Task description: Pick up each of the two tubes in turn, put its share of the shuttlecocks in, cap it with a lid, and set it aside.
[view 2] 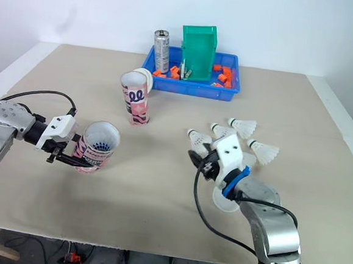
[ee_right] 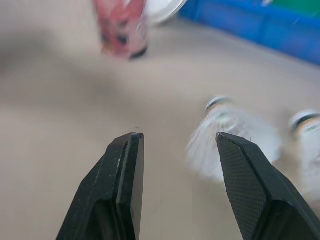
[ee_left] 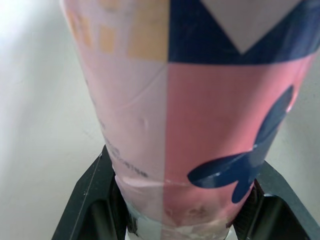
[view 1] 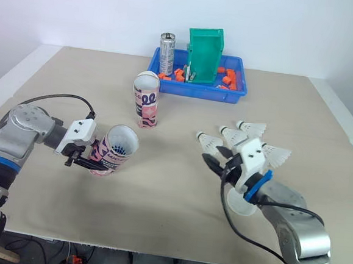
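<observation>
My left gripper (view 1: 90,160) is shut on a pink patterned tube (view 1: 114,149), held off the table and tilted with its open mouth facing right; something blue and white shows inside it. The left wrist view looks along this tube (ee_left: 200,100), clamped between the black fingers (ee_left: 92,200). A second pink tube (view 1: 146,99) stands upright further back. Several white shuttlecocks (view 1: 232,134) lie on the table at the right. My right gripper (view 1: 216,159) is open just in front of them, and one shuttlecock (ee_right: 235,145) lies a little beyond its fingertips.
A blue tray (view 1: 234,95) at the back holds a green bin (view 1: 204,55), a metal can (view 1: 167,53) and orange parts. A white lid (view 1: 243,206) lies under my right forearm. Another white round piece (view 2: 147,74) sits behind the upright tube.
</observation>
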`<state>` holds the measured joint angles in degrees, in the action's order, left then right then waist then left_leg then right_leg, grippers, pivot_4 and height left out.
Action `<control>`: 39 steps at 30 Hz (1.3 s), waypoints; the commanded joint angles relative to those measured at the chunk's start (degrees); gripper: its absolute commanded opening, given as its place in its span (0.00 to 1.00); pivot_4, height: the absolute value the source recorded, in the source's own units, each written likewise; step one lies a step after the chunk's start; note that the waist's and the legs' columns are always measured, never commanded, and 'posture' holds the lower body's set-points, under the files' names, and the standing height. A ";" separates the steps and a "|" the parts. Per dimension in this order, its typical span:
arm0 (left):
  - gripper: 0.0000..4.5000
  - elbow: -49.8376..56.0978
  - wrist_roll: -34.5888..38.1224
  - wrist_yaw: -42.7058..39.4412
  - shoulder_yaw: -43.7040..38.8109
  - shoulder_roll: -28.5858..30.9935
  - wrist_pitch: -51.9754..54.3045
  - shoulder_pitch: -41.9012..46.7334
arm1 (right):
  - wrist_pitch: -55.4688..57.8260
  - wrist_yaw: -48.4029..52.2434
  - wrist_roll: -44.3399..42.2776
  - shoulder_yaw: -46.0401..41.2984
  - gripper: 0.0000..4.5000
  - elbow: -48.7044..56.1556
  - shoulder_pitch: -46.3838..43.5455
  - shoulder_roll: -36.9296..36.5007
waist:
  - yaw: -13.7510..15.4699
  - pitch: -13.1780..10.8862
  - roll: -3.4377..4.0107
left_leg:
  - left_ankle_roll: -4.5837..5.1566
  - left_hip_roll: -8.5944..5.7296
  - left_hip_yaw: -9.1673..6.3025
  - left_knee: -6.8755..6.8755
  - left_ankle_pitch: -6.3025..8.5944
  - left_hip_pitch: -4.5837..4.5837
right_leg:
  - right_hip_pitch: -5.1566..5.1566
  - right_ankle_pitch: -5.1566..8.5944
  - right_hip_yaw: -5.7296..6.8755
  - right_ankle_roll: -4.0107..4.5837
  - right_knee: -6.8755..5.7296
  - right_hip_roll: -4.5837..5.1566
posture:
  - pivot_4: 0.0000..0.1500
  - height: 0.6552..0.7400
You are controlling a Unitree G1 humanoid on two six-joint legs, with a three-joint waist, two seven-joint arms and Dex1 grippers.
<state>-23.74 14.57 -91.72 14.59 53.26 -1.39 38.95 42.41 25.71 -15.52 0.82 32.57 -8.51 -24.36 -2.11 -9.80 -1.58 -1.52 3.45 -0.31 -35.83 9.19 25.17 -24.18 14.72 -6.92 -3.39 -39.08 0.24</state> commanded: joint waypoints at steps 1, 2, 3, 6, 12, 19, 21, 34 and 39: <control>0.49 0.26 -0.53 -0.78 0.43 -0.29 0.04 -0.68 | -0.99 -1.89 1.52 0.59 0.56 -1.67 -1.97 0.36 | 0.00 0.00 0.00 | 0.01 0.00 -0.01 0.00 0.00 -0.02 | 0.01 -0.01 0.01 0.01 0.00 0.00 | 1.00 0.95; 0.49 0.36 -0.51 -0.78 0.33 -0.41 0.19 -0.66 | -1.11 -2.27 1.99 1.12 0.56 -3.00 -2.75 0.56 | -0.05 0.00 0.00 | 0.01 0.00 -0.01 0.00 0.00 -0.02 | 0.01 -0.01 0.01 0.01 0.00 0.00 | 1.00 0.95; 0.49 0.44 -0.58 -0.78 0.22 -0.48 0.26 -0.68 | -0.98 -2.73 2.32 1.61 0.56 -4.31 -3.60 0.97 | -0.06 0.00 0.00 | 0.01 0.00 0.00 -0.01 -0.01 -0.02 | 0.02 -0.01 0.00 0.01 0.00 0.00 | 1.00 0.95; 0.49 0.88 -0.74 -0.78 -0.12 -0.50 0.41 -0.90 | -1.86 -3.70 3.97 3.19 0.56 -6.83 -5.41 1.67 | -0.05 0.00 0.00 | 0.01 0.00 0.00 -0.02 -0.01 0.00 | 0.01 -0.01 0.00 0.00 0.00 0.00 | 1.00 0.95; 0.49 2.49 -0.76 -0.77 -1.25 -0.13 1.46 -1.91 | -3.20 -4.51 6.23 4.86 0.56 -10.87 -6.91 2.25 | -0.06 0.00 0.00 | 0.01 0.00 -0.02 0.04 0.00 0.02 | 0.01 0.05 0.00 -0.01 0.00 -0.01 | 1.00 0.95; 0.49 3.45 -1.14 -0.78 -2.08 -0.12 2.43 -2.25 | -6.69 -6.25 9.46 6.72 0.48 -19.81 -13.01 5.22 | -0.50 -0.01 0.00 | 0.01 0.00 -0.01 0.02 -0.01 -0.01 | 0.00 -0.01 0.00 0.00 0.00 -0.03 | 1.00 0.95; 0.49 3.77 -1.10 -0.78 -2.28 -0.13 2.68 -2.28 | -7.49 -6.18 9.97 6.84 0.39 -20.84 -13.47 5.58 | -0.48 -0.01 0.00 | 0.02 0.00 -0.03 0.02 -0.01 0.01 | 0.01 0.00 0.01 -0.01 0.00 -0.02 | 1.00 0.95; 0.49 4.75 -1.53 -0.77 -3.06 -1.03 3.81 -2.69 | -11.77 11.52 3.38 5.99 0.00 -2.91 -20.69 -5.14 | -0.47 -0.13 0.15 | 0.01 -0.03 -0.04 0.06 0.00 0.09 | -0.03 0.05 0.00 -0.05 0.03 0.01 | 1.00 0.95; 0.49 3.90 -1.93 -0.77 -2.75 -1.85 3.58 -1.84 | -20.08 29.13 -2.12 6.54 0.00 -0.31 -26.03 -16.29 | -0.27 -0.12 0.13 | 0.01 -0.03 -0.07 0.10 0.00 0.05 | 0.03 0.10 0.07 -0.02 0.07 0.03 | 1.00 0.95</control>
<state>-19.84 12.83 -91.93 11.15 52.43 2.36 36.81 25.62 49.49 -15.32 7.90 29.86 -33.23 -39.58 -2.38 -9.92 -1.45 -1.51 3.42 -0.38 -35.73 9.20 25.21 -24.15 14.84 -6.86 -3.41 -39.01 0.26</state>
